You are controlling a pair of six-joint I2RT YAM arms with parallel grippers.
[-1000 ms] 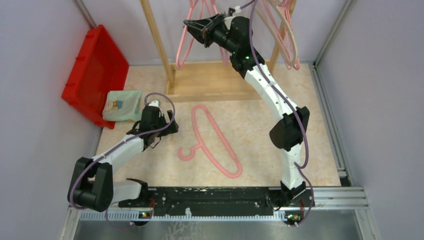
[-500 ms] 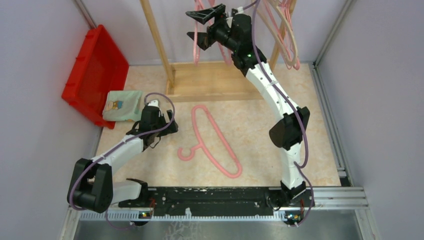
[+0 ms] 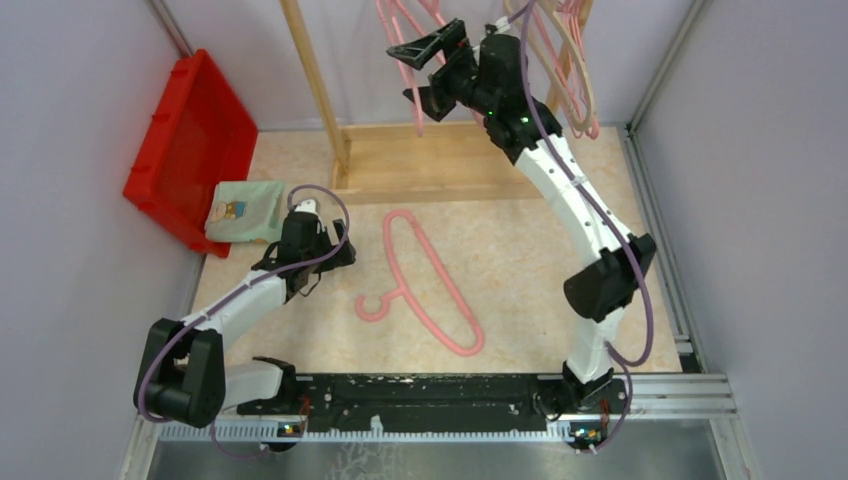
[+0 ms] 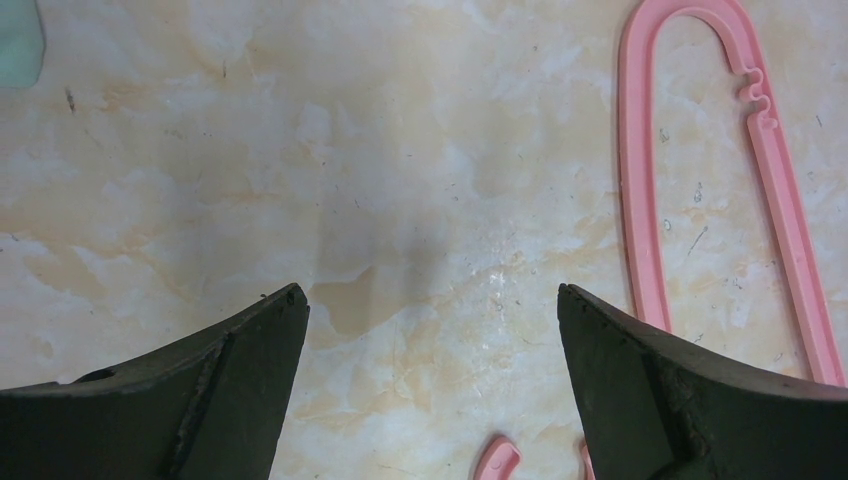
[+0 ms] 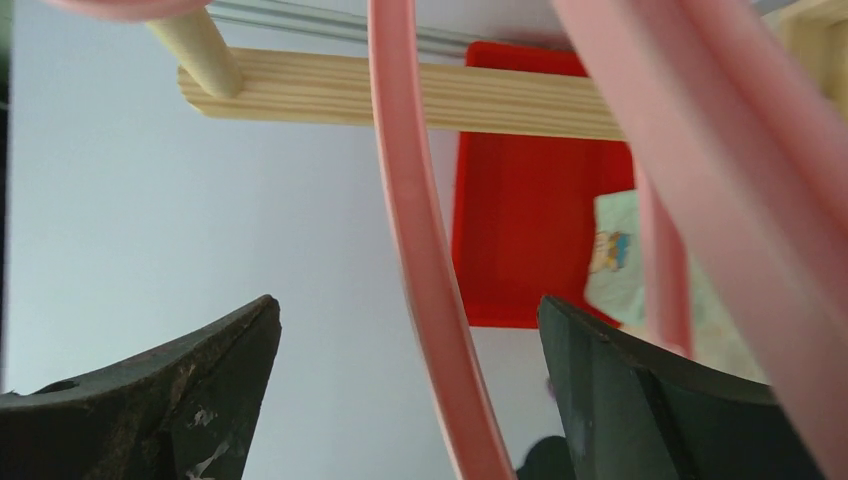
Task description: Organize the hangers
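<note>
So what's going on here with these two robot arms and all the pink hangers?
They are tidying hangers onto a wooden rack. The right arm is reaching up to the rack, its right pincer open on either side of a hanging pink hanger without gripping it. The left pincer, also open and empty, hovers low over the table beside another pink hanger, which lies flat and is not yet hung.
</note>
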